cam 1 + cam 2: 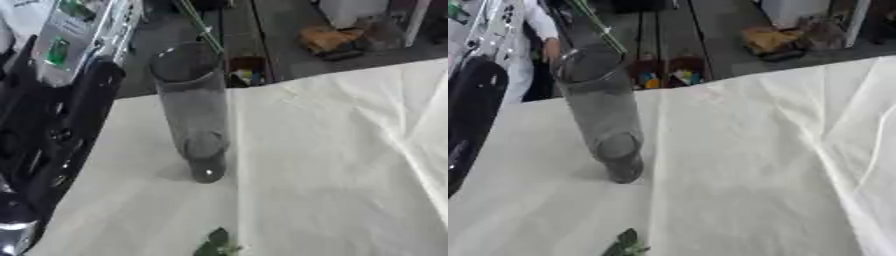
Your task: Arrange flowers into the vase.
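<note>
A white cloth (332,165), creased in long folds, covers the counter (737,175) and fills most of both views. The robot's black left arm (61,135) runs down the left edge; its robot hand is cut off at the frame, so I cannot tell whether it is wide or narrow. A tall clear glass vase (194,112) stands upright on the cloth, left of centre, near that arm. A green stem (201,25) rises above its mouth. Small green leaves (216,243) lie at the near edge.

The vase (194,110) stands on the table (332,160), a leaf (214,244) before it.
</note>
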You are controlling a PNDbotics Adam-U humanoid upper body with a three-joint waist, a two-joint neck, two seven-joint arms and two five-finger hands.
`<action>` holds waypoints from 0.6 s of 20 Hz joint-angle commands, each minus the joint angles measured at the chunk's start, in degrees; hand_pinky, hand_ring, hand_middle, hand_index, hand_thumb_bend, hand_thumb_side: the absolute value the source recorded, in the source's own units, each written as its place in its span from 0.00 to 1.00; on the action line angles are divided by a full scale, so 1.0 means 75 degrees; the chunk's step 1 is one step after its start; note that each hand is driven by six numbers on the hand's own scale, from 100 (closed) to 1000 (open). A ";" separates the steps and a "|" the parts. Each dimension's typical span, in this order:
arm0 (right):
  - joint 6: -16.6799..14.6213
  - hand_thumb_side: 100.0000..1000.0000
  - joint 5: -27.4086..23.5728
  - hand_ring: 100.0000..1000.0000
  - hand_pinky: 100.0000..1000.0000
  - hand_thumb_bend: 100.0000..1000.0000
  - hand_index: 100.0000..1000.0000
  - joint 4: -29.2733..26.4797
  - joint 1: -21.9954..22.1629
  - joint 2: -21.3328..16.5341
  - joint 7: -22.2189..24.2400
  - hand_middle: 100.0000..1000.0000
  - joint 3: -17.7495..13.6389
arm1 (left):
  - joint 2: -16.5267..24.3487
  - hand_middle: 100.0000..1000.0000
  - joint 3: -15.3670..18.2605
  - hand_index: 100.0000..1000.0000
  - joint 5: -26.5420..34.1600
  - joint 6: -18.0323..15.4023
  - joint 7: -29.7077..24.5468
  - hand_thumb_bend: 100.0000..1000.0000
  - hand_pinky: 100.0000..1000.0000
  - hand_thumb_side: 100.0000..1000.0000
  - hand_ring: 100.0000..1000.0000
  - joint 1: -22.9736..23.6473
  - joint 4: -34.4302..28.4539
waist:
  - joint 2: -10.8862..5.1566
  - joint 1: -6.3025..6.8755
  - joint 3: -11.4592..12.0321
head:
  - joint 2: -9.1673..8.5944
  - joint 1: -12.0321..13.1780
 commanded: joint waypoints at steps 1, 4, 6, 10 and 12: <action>0.0020 0.86 -0.0057 0.74 0.82 0.00 0.87 -0.0137 -0.0039 -0.0060 0.0039 0.31 -0.0035 | 0.0198 0.00 0.0103 0.00 -0.0207 -0.0022 0.0091 0.10 0.00 0.22 0.00 -0.0130 -0.0058 | -0.0122 -0.0050 0.0019 | -0.0065 0.0037; 0.0057 0.87 -0.0087 0.74 0.82 0.00 0.87 -0.0137 -0.0028 -0.0060 0.0058 0.30 -0.0040 | 0.0216 0.00 0.0105 0.00 -0.0448 -0.0039 0.0198 0.10 0.00 0.21 0.00 -0.0174 -0.0052 | -0.0127 -0.0042 0.0026 | -0.0060 0.0056; 0.0069 0.87 -0.0097 0.74 0.82 0.00 0.87 -0.0137 -0.0015 -0.0057 0.0067 0.31 -0.0046 | 0.0233 0.00 0.0107 0.00 -0.0532 -0.0036 0.0200 0.10 0.00 0.21 0.00 -0.0196 -0.0059 | -0.0143 -0.0040 0.0027 | -0.0057 0.0070; 0.0094 0.87 -0.0112 0.74 0.82 0.00 0.87 -0.0137 0.0008 -0.0056 0.0067 0.31 -0.0050 | 0.0242 0.00 0.0115 0.00 -0.0533 0.0007 0.0197 0.10 0.00 0.21 0.00 -0.0208 -0.0064 | -0.0188 -0.0042 0.0045 | -0.0027 0.0085; 0.0109 0.87 -0.0114 0.74 0.82 0.00 0.87 -0.0137 0.0025 -0.0053 0.0062 0.31 -0.0056 | 0.0258 0.00 0.0115 0.00 -0.0510 0.0027 0.0195 0.10 0.00 0.20 0.00 -0.0216 -0.0066 | -0.0219 -0.0041 0.0059 | 0.0000 0.0081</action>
